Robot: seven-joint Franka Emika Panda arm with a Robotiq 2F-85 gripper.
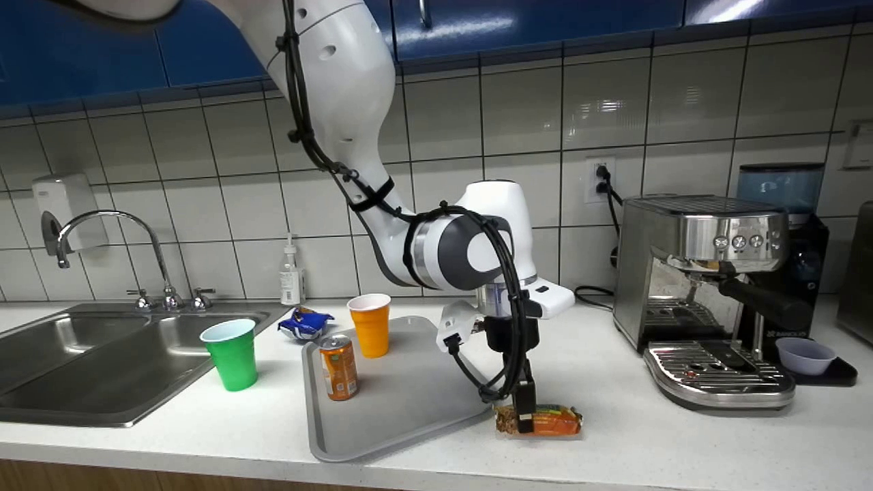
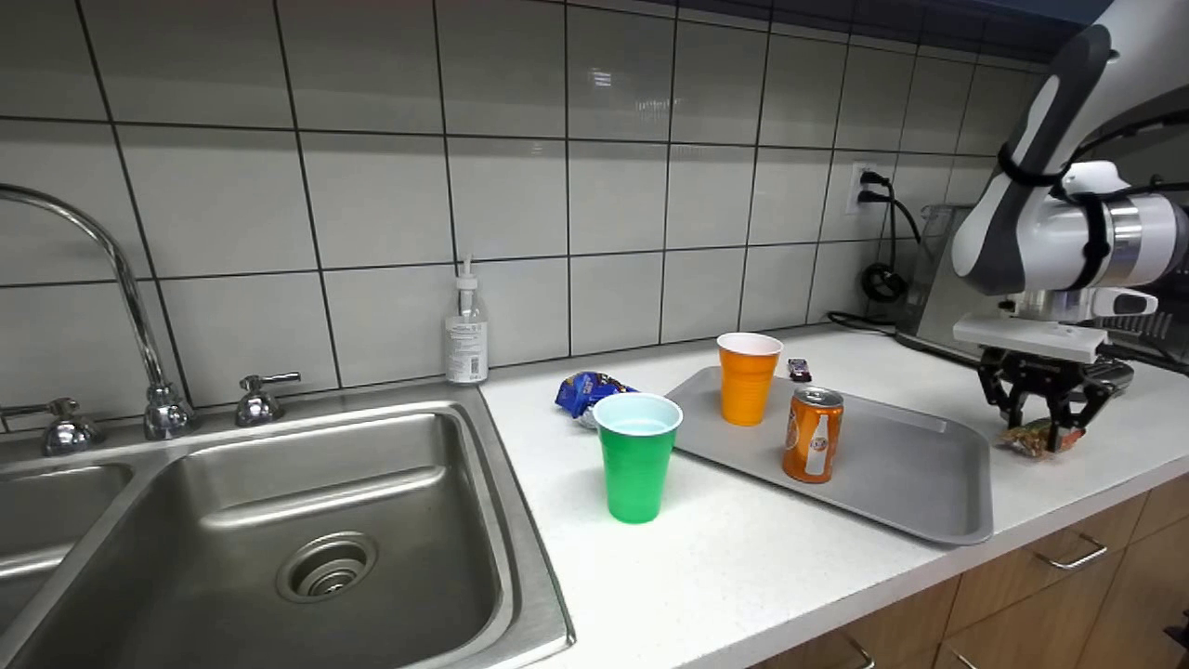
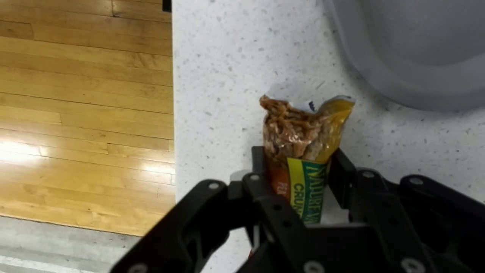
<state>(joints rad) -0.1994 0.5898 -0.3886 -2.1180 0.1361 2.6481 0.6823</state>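
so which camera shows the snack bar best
The wrist view: it looks down on the snack bar close up, so some of its lettering is readable, though the gripper hides its lower part. Both exterior views show it small, with a finger crossing in front and no legible print.

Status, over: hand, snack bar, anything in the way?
Hand straddling the snack bar, firm grip unconfirmed. Bar lying on the counter. Possible obstacle: gray tray, close to the bar's end, not touching.
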